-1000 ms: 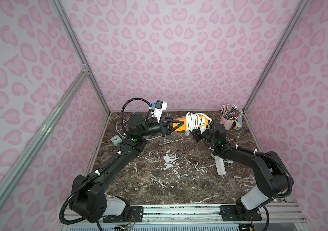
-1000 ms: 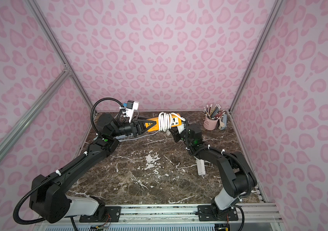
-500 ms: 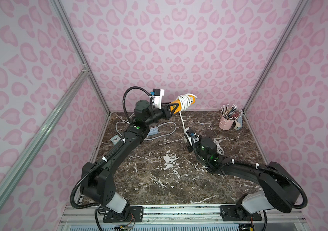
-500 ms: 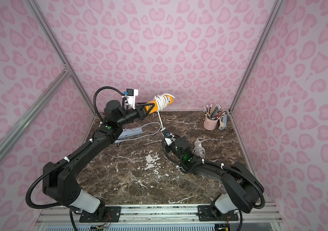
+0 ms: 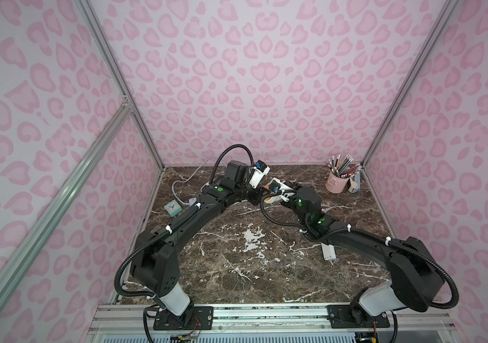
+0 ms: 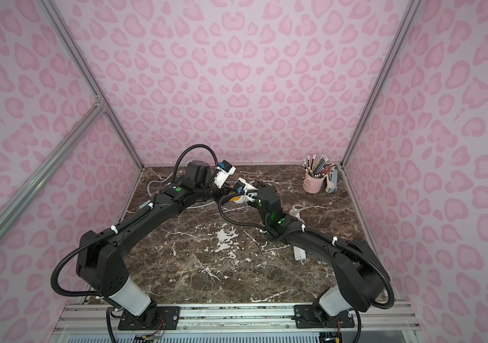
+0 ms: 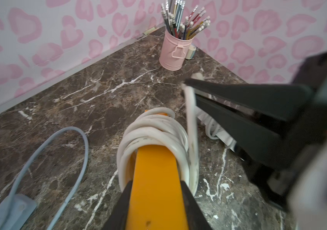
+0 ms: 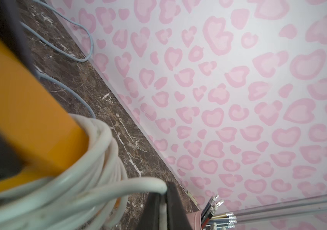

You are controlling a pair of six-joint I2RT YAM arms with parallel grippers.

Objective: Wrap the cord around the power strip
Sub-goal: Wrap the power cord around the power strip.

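Power strip, orange, is gripped at its near end by the left gripper, jaws clamped on its two long sides. Its far end points toward the back corner. It seems raised off the marble table at back centre, between the two wrists, which hide most of it in both top views.

White cord lies in several loose turns round the strip's far half, bunched rather than neat. The right gripper is pinched tight on the cord's free length just beside the coils, and the strand runs straight from jaws to bundle.

Probable reasoning: one arm fixes the strip as a spool while the other leads the cord round it. Holding the near end leaves the wrapping length clear, and tension should stop turns slipping off the open end.

Further out, a pink cup stands upright in the corner, packed with pencils, tips down. A grey-blue strip lies flat on the table, well apart.
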